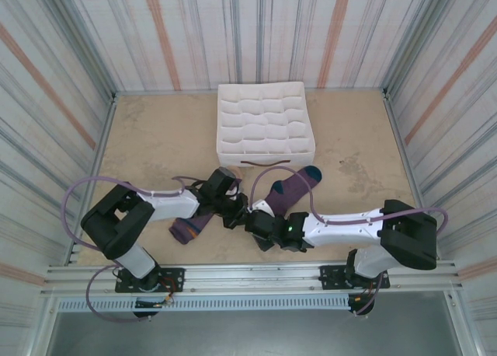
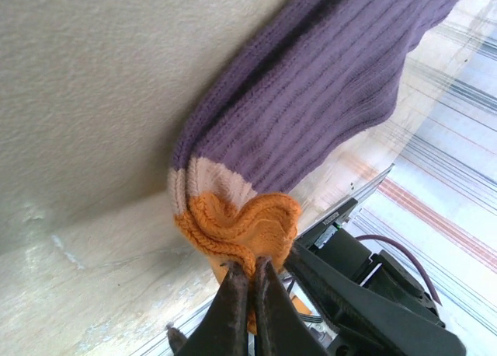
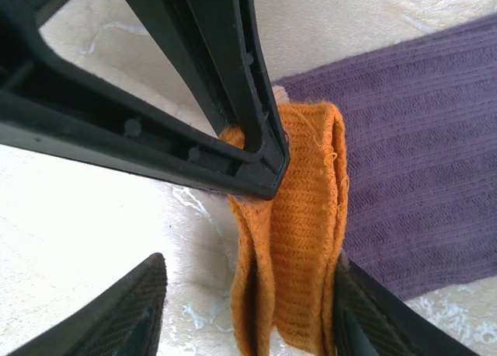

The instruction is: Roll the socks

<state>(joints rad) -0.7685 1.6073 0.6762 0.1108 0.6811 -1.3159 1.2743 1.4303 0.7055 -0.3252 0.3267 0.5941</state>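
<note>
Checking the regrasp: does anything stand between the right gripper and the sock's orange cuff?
Nothing visible does. The orange cuff sits between the open fingers of the right gripper; the left gripper, shut on that same cuff, crowds in close beside them.

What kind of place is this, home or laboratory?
Probably a laboratory test cell: a tabletop enclosed by striped walls, with a left arm and right arm bolted to a metal rail.

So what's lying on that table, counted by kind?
Purple socks: 2
White compartment box: 1
Total: 3
</note>
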